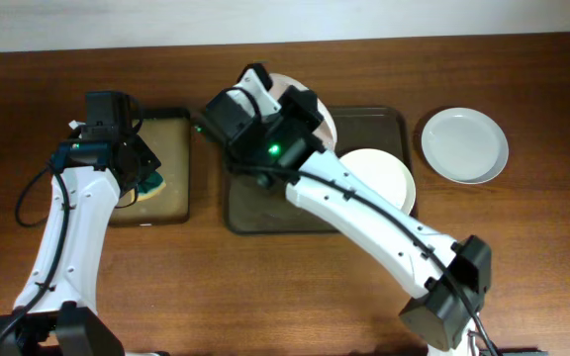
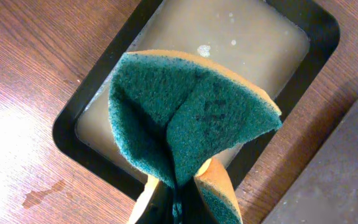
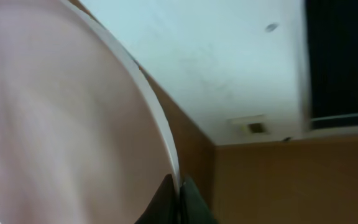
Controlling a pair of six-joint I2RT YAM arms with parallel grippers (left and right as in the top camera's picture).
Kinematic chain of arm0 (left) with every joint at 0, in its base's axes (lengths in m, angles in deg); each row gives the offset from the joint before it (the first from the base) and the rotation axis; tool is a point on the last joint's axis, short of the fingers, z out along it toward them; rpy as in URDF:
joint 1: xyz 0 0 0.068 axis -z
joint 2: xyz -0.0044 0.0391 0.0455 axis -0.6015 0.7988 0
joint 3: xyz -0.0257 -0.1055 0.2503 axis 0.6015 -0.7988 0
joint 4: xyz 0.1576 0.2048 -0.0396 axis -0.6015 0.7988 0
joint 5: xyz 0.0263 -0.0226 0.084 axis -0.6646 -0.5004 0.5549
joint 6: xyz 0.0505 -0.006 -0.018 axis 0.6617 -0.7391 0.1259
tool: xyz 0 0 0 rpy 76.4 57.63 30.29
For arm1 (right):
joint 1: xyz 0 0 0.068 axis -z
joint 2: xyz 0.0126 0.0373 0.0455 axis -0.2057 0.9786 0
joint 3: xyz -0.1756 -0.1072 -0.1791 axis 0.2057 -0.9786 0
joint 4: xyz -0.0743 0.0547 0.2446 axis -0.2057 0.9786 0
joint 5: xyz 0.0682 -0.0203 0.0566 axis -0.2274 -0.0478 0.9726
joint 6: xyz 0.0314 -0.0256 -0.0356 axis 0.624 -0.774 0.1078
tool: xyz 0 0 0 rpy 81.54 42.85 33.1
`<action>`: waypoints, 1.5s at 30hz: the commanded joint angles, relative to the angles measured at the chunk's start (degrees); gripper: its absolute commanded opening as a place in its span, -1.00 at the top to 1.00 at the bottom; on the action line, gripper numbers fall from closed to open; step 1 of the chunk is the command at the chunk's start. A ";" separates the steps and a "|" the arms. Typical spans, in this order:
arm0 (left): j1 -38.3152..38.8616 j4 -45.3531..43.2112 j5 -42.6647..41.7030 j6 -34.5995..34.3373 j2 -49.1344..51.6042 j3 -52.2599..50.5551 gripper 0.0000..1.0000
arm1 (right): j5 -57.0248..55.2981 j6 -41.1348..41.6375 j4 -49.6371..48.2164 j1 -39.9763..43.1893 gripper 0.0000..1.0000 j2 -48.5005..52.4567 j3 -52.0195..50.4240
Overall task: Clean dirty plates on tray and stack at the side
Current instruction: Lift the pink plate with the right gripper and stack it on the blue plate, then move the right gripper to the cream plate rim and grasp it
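My right gripper [image 1: 275, 94] is shut on the rim of a white plate [image 1: 315, 114] and holds it tilted on edge above the far left part of the dark tray [image 1: 265, 210]. The right wrist view shows that plate [image 3: 73, 124] filling the left side, its rim pinched between my fingers [image 3: 179, 193]. A second plate [image 1: 379, 176] lies on the right part of the tray. A third plate [image 1: 465, 145] lies on the table to the right of the tray. My left gripper [image 1: 142, 174] [image 2: 179, 208] is shut on a folded green-and-yellow sponge [image 2: 185, 118] [image 1: 153, 184] above a basin.
A black-rimmed basin [image 1: 178, 163] [image 2: 319, 31] with a tan, wet-looking interior sits left of the tray, under the sponge. The tray's corner [image 2: 347, 174] shows at the right of the left wrist view. Brown wooden table [image 1: 522, 247] lies all around.
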 commanded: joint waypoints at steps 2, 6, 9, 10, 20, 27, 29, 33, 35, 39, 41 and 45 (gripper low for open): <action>-0.26 0.50 -0.42 -0.52 -0.20 -0.02 1.00 | -10.03 -4.44 -0.13 -0.90 0.92 -0.09 0.37; -0.26 0.59 -0.46 -0.55 -0.20 -0.02 1.00 | -9.70 -4.35 -0.24 -0.76 0.92 -0.07 0.37; -0.26 0.63 -0.44 -0.55 -0.20 -0.02 1.00 | 3.56 -0.26 -1.77 1.97 0.92 -0.07 0.37; -0.26 0.57 -0.44 -0.55 -0.20 -0.02 1.00 | 9.64 5.88 -2.01 4.26 0.92 -0.07 0.35; -0.26 1.14 -0.46 -0.55 -0.20 -0.02 1.00 | 67.25 25.64 12.20 56.17 0.92 0.11 -1.64; -0.20 1.09 -0.44 -0.55 -0.20 -0.02 1.00 | 70.64 25.05 6.32 74.64 0.92 0.15 -13.40; -0.20 1.11 -0.44 -0.55 -0.20 -0.02 1.00 | 70.66 25.09 4.39 74.53 0.62 0.15 -14.47; -0.22 0.94 -0.44 -0.55 -0.20 -0.02 1.00 | 72.48 24.52 4.79 73.07 -0.97 0.15 -14.53; -0.20 0.61 -0.46 -0.55 -0.20 -0.02 1.00 | 84.39 17.62 7.30 71.19 -0.97 0.15 -14.53; -0.20 0.79 -0.50 -0.52 -0.20 -0.02 1.00 | 87.58 8.68 14.93 59.34 -0.98 0.15 -14.53; -0.20 0.98 -0.85 -0.52 -0.20 -0.02 1.00 | 76.91 9.01 14.86 51.98 -0.97 0.15 -14.88; -0.22 1.16 -0.83 -0.26 -0.20 -0.02 1.00 | 63.10 13.03 13.44 43.45 -0.99 0.22 -18.82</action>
